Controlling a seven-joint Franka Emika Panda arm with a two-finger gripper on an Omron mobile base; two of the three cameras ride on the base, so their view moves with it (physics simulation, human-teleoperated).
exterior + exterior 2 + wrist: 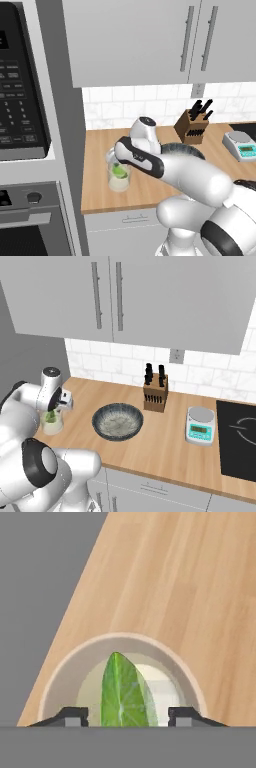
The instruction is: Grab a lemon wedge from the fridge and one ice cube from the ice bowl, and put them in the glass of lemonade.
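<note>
One glass of lemonade [119,177] stands on the wooden bench [165,451], with one lemon wedge [123,694] in it. One ice bowl [117,421], one knife block [155,393] (several dark handles stick out of it, too small to count surely) and one white kitchen scale [200,426] sit further right. Two upper cabinet doors [65,296] carry two bar handles [96,295]. One wall outlet [175,356], one dark cooktop [240,441], one oven column [25,125], two drawer handles [154,487].

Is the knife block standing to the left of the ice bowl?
No, in the right base view the knife block stands behind and right of the ice bowl.
</note>
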